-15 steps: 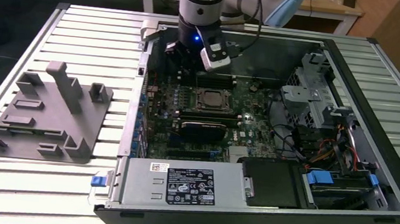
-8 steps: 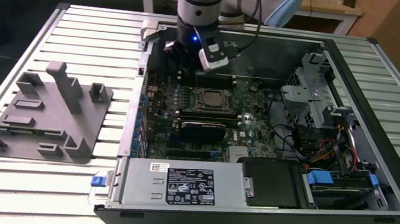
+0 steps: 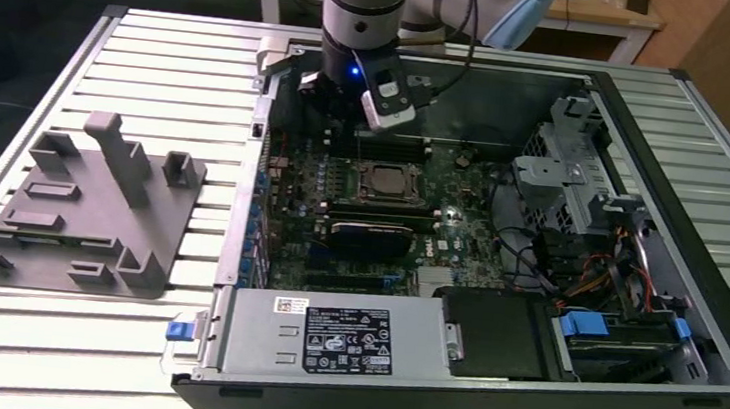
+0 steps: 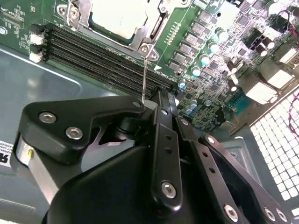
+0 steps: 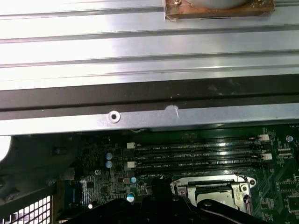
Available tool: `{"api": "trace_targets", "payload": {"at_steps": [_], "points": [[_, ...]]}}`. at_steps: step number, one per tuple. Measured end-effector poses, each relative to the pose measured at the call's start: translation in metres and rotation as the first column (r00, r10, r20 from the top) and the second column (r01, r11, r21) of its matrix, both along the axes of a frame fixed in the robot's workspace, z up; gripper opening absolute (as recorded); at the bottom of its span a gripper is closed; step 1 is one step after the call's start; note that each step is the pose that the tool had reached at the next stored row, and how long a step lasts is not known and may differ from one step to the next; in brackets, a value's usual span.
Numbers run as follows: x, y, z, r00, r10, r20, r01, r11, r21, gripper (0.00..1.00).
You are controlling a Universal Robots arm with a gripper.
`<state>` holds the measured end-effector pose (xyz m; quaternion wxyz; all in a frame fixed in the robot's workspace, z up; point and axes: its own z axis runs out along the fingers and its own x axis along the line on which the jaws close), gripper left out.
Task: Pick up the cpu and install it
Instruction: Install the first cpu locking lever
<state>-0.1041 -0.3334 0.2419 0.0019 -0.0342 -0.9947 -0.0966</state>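
The cpu (image 4: 117, 16) lies flat in the motherboard socket (image 3: 381, 179), its silvery-white top showing inside the metal frame. My gripper (image 3: 333, 116) hangs over the memory slots just behind the socket, toward the back wall of the case. In the second wrist view its black links converge to a shut tip (image 4: 159, 97). A thin metal socket lever (image 4: 145, 70) rises from the frame's corner and ends right at that tip. The fingers do not clamp the lever. The first wrist view shows the socket frame (image 5: 210, 189) beyond the gripper's dark body (image 5: 156, 205).
The open computer case (image 3: 697, 96) lies on a slatted metal table (image 3: 150, 63). Memory slots (image 4: 93, 53), the power supply (image 3: 339, 338) and the drive cage (image 3: 569, 174) surround the socket. A grey fixture (image 3: 83, 208) stands at the exterior view's left. A copper-edged part (image 5: 219, 8) rests on the slats.
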Motion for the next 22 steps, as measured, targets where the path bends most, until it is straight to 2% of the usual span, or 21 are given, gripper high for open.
{"api": "trace_targets", "payload": {"at_steps": [6, 13, 20, 22], "points": [[0.005, 0.0000, 0.0000, 1.0000, 0.000, 0.0000, 0.000, 1.0000, 0.0007, 0.11], [0.028, 0.0000, 0.0000, 1.0000, 0.000, -0.0001, 0.000, 1.0000, 0.0007, 0.11], [0.029, -0.0002, -0.0002, 1.0000, 0.000, 0.0000, 0.000, 1.0000, 0.0008, 0.11], [0.029, -0.0004, -0.0009, 1.0000, -0.004, 0.0025, 0.004, 1.0000, 0.0007, 0.11]]}}
